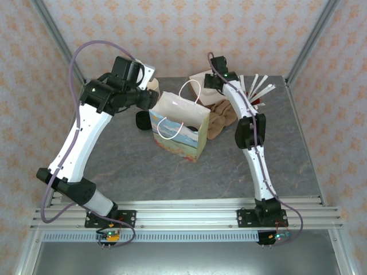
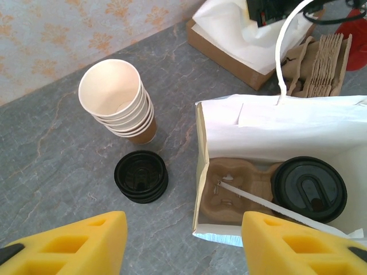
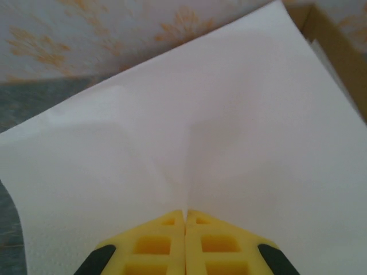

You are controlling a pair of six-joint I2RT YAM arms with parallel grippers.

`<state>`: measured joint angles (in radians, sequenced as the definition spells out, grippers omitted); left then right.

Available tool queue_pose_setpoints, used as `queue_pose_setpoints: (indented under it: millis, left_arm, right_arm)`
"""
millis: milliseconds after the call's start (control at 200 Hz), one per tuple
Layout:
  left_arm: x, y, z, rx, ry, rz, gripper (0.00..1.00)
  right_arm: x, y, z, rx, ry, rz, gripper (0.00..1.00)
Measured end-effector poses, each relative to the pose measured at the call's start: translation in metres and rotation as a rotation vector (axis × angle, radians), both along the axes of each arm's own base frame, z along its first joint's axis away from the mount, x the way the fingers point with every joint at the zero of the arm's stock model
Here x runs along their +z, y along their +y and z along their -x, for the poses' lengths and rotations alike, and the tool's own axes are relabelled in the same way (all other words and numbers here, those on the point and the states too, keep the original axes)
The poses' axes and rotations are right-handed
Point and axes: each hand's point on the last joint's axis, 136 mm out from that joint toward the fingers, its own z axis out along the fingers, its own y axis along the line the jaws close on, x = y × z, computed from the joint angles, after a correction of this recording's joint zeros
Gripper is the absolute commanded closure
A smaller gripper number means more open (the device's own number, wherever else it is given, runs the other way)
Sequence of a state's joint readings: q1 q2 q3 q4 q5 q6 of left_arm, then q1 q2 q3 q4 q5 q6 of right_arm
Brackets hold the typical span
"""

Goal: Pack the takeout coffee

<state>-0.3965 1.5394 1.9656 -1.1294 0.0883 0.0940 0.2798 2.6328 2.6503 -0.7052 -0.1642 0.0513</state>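
My right gripper [image 3: 185, 215], jaws pressed together with no gap, pinches a fold of the white napkin [image 3: 200, 132] at the far side of the table; the sheet creases up toward my fingertips. My left gripper [image 2: 183, 235] hangs with its jaws partly open and nothing between them, above the near edge of the paper bag [image 2: 275, 123].

Down in that bag, the takeout coffee [image 2: 309, 189] stands with its black lid up in one pocket of a cardboard carrier [image 2: 229, 192], the pocket beside it vacant. A white straw lies across both.

The risks, as I judge them, start at the pinch. It is thin and at the very tips, so the sheet could slip free on the lift, tear, or bring a second sheet with it. A napkin trailing low could snag the bag's upright handle and tug the bag, and nothing braces the bag: a pull might tilt it and the cup inside. The stack of lidless cups [image 2: 117, 100] and the loose lids [image 2: 141, 176] stand just beside the bag, where my left arm could knock them.
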Motion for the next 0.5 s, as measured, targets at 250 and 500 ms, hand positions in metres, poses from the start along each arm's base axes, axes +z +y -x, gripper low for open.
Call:
queue_pose_setpoints:
  millis: [250,500]
  left_arm:
    - [0.007,0.001,0.008,0.003,-0.024,0.031,0.44]
    - [0.015,-0.002,0.016,-0.004,-0.049,0.092,0.44]
  right_arm:
    - [0.077,0.004,0.01,0.017,-0.098,-0.071,0.95]
    - [0.133,0.005,0.029,0.032,-0.15,-0.117,0.97]
